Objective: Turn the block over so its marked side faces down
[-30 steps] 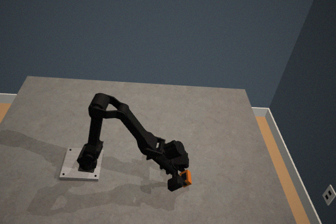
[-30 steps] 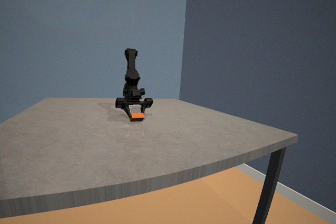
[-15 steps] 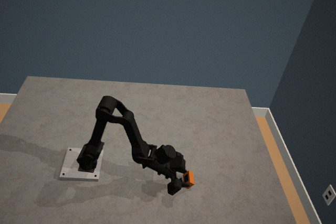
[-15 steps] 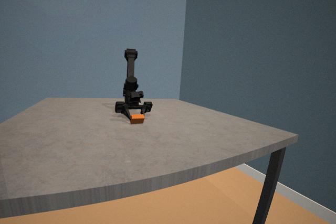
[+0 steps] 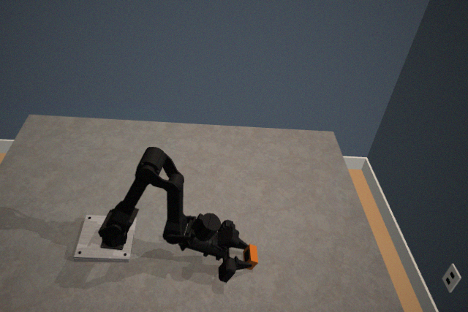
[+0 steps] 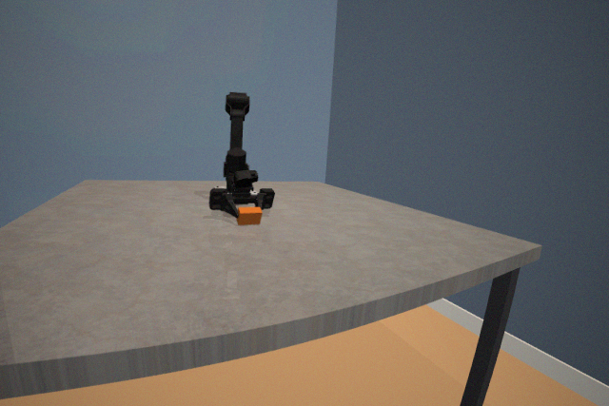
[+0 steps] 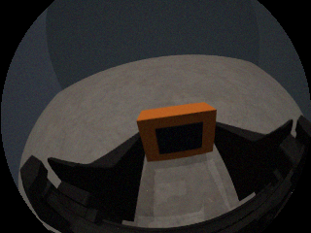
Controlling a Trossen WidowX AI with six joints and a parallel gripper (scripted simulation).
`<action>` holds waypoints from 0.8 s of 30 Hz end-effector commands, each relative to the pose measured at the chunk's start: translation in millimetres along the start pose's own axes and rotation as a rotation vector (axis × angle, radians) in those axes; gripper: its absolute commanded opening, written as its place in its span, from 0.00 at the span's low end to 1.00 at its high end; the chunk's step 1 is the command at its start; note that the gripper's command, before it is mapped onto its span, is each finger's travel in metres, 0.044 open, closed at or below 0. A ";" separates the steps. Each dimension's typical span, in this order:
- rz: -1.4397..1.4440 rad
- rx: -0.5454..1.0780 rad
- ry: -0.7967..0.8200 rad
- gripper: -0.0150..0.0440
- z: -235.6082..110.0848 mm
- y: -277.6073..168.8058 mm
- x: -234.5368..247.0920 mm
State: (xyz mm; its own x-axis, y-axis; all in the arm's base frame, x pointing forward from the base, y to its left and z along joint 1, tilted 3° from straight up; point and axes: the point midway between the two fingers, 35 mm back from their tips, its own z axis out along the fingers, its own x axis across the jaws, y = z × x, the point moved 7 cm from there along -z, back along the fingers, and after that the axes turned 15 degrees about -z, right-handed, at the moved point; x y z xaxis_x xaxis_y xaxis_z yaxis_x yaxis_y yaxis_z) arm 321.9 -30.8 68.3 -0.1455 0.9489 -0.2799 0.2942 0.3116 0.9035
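Note:
An orange block (image 5: 251, 255) (image 6: 249, 216) (image 7: 178, 134) with a dark square mark on one face sits between my fingers. My gripper (image 5: 246, 256) (image 6: 247, 209) (image 7: 178, 131) is shut on the block and reaches out nearly level, low over the grey table (image 5: 264, 172) (image 6: 147, 254). In the wrist view the marked face points back at the camera, toward my wrist. In the exterior view only a plain orange face shows. I cannot tell whether the block touches the table.
The arm's base stands on a pale square plate (image 5: 91, 240) at the table's left. The table's right edge (image 5: 363, 221) is well away from the block. A wall corner rises behind the table.

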 end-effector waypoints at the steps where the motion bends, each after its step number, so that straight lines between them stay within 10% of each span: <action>1: 0.005 -0.018 0.000 0.25 -2.6 -2.5 1.5; 17: 0.005 -0.040 -0.006 0.25 -3.3 -3.1 1.6; 24: 0.005 -0.040 -0.006 0.57 -3.3 -3.1 1.6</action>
State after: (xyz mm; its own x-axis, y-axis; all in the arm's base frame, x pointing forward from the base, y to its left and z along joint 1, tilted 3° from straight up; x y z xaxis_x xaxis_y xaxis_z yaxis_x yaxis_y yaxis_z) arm 317.8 -30.7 66.3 -0.1362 0.9494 -0.2831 0.2580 0.3099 0.9151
